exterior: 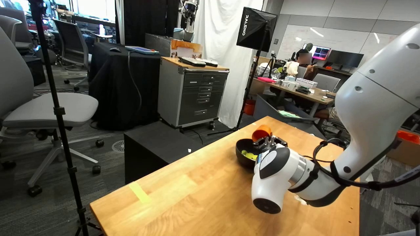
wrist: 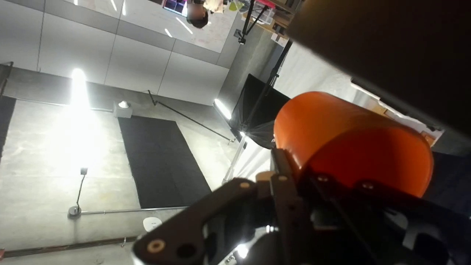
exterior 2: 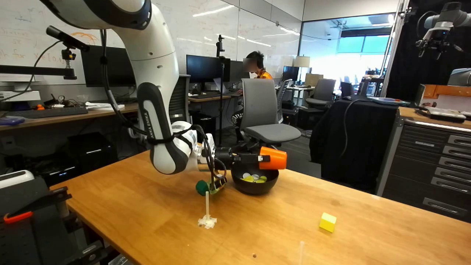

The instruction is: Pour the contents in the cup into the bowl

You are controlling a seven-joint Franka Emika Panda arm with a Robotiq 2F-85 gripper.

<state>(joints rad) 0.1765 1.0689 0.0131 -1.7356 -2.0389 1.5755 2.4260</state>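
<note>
The orange cup (exterior: 261, 132) is tipped on its side above the rim of the black bowl (exterior: 242, 160). It also shows in an exterior view (exterior 2: 275, 159) and large in the wrist view (wrist: 312, 117). My gripper (exterior 2: 263, 158) is shut on the cup's side near the mouth; the fingers also show in the wrist view (wrist: 294, 165). The visible inside of the cup looks bare; part is hidden by the fingers. The bowl (exterior 2: 254, 188) stands upright on the table under the gripper. Pale yellow-green pieces, the contents (exterior: 249, 155), lie in the bowl and show in both exterior views (exterior 2: 254, 178).
A yellow cube (exterior 2: 327, 222) lies on the wooden table (exterior 2: 279, 217). A thin pale stick (exterior 2: 207, 204) stands taped to the table near the bowl. A dark green round object (exterior 2: 202, 187) is below the wrist. A black box (exterior: 160, 142) stands beside the table.
</note>
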